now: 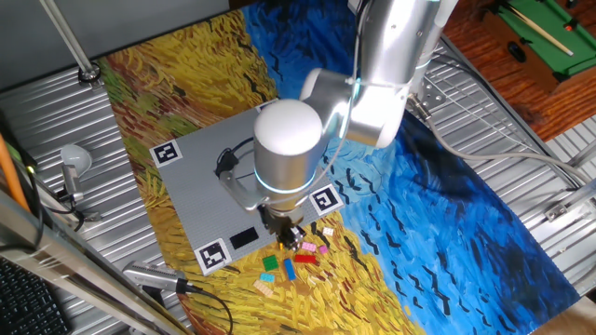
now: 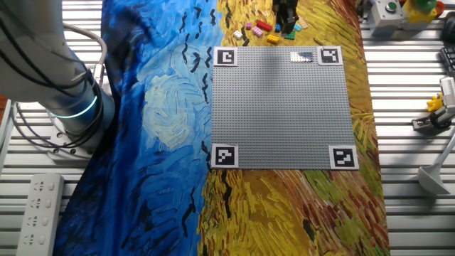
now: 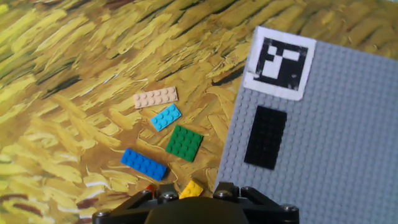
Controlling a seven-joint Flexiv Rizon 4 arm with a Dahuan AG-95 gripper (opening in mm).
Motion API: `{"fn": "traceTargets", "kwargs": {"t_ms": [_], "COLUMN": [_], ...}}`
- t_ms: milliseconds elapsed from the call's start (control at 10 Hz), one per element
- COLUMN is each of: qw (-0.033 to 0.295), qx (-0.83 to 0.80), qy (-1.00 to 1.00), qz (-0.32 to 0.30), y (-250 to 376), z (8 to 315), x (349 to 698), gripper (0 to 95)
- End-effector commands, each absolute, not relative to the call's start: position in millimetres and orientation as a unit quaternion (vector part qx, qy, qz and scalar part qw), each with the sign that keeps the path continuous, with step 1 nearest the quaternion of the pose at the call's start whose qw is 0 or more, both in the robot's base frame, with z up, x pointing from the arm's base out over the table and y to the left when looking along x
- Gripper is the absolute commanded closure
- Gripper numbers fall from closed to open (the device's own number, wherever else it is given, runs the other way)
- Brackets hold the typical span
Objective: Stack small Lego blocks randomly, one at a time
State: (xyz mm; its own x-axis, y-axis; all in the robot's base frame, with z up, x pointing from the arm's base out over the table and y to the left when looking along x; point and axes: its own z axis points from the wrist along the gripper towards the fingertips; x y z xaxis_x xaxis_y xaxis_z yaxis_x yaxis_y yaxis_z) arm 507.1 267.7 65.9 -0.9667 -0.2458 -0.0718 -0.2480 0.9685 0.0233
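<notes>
The small Lego blocks lie on the painted cloth just off the grey baseplate's [image 3: 329, 155] corner. The hand view shows a tan plate [image 3: 155, 98], a teal block [image 3: 166, 117], a green block [image 3: 184, 143], a blue block [image 3: 144, 164], a yellow block [image 3: 191, 188] and a sliver of red [image 3: 149, 186]. My gripper [image 1: 291, 233] hangs low over this cluster [image 1: 293, 261], at the baseplate's edge. Only its black housing [image 3: 196, 211] shows in the hand view, so the fingertips are hidden. The other fixed view shows the gripper [image 2: 286, 14] above red [image 2: 261, 27], yellow [image 2: 272, 38] and pink [image 2: 249, 27] blocks.
A flat black plate [image 3: 265, 137] sits on the baseplate beside a black-and-white marker tag [image 3: 280, 62]. Tags mark the other corners [image 2: 225, 156]. Ribbed metal table [image 1: 521, 121] surrounds the cloth. A power strip and toy pieces [image 2: 437, 107] lie at the sides.
</notes>
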Motion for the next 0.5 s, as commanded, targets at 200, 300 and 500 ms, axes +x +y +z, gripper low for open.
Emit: {"fn": "traceTargets", "kwargs": {"t_ms": [200,300,500], "qw": [0.037,0.036,0.037], "qx": [-0.113,-0.095,-0.062], "qy": [0.993,0.995,0.997], "qz": [0.013,0.007,0.007], "y": [268.5,268.5,268.5], "z": [63.0,63.0,63.0], "x": [509.2,509.2,509.2], "gripper": [57.0,57.0,57.0]}}
